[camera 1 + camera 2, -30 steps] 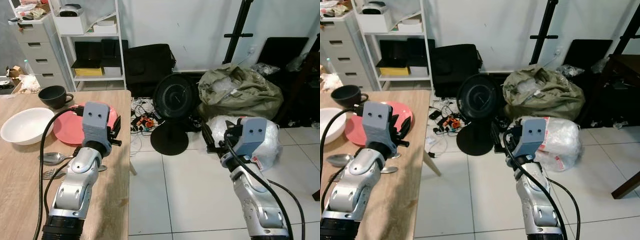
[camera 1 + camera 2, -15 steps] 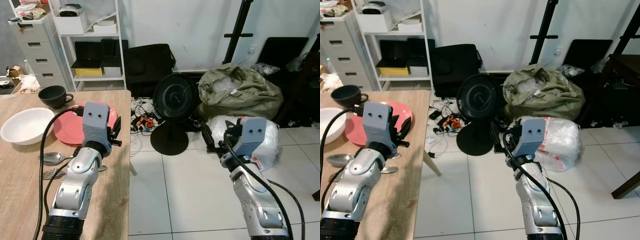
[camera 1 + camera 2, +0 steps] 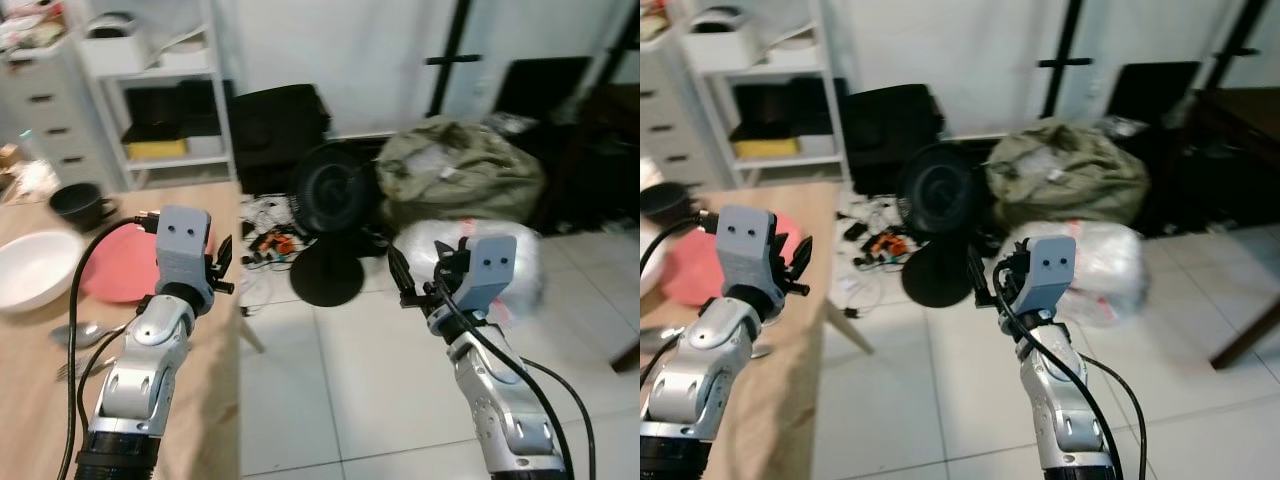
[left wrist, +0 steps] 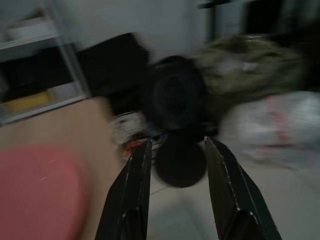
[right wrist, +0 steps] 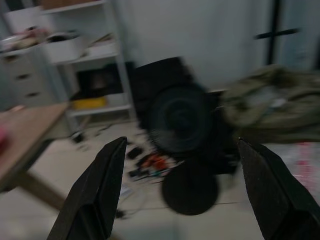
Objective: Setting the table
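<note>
Cluttered floor: fan [image 3: 330,195], cables. Wooden table [image 3: 30,400] with red plate [image 3: 115,270], bowl [image 3: 25,270], probably spoon. Left gripper [image 4: 175,185] and right gripper [image 5: 182,187] both spread, empty. Blurry views; the plate could get clipped.

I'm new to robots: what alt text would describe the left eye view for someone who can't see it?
Two silver robot arms reach forward, the left gripper over a wooden table with a red plate, white bowl, dark cup and spoon, the right gripper above tiled floor. Behind are a black fan, bags and shelves; the picture is slightly blurred.
</note>
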